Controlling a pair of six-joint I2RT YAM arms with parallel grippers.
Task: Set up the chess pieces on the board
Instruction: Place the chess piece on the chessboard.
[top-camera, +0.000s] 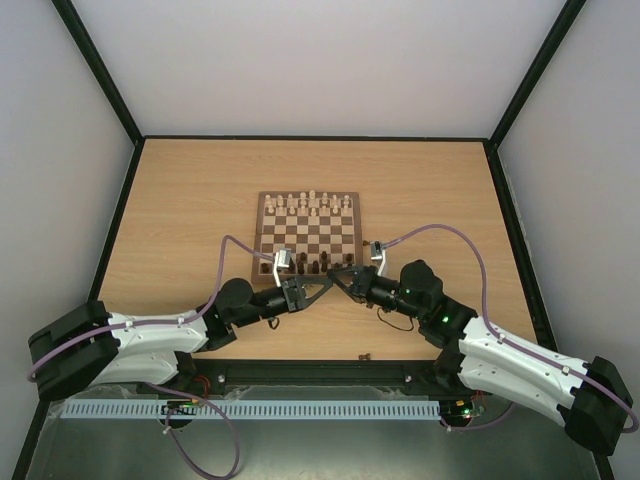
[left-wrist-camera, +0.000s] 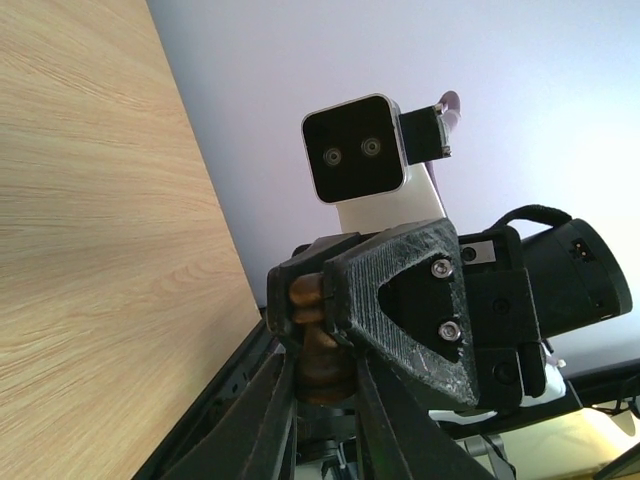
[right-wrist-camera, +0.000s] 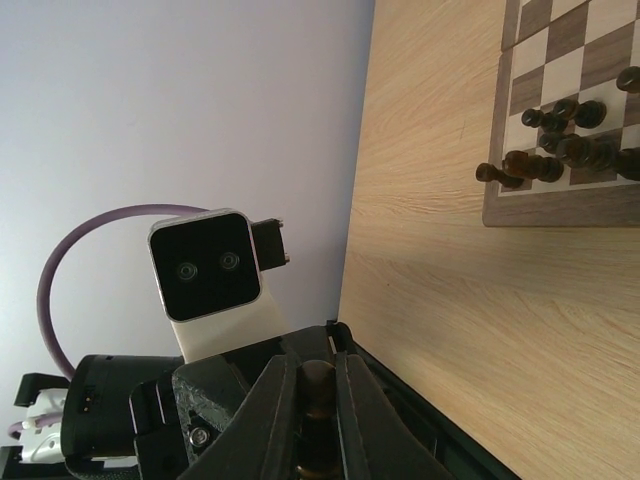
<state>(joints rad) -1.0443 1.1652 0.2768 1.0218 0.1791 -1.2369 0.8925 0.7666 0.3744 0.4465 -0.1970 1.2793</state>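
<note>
Brown-and-cream checkered board (top-camera: 306, 236), dark brown chess pieces (right-wrist-camera: 540, 165)

No readable text, numbers or logos in any view. The board (top-camera: 308, 232) has nothing legible on its border. The right arm's white camera housing (left-wrist-camera: 355, 150) and the left arm's white camera housing (right-wrist-camera: 212, 265) have plain faces, just two lenses each. Slotted white strip (top-camera: 300, 409) below the worktop's near edge: any marks are too small to read.
</note>
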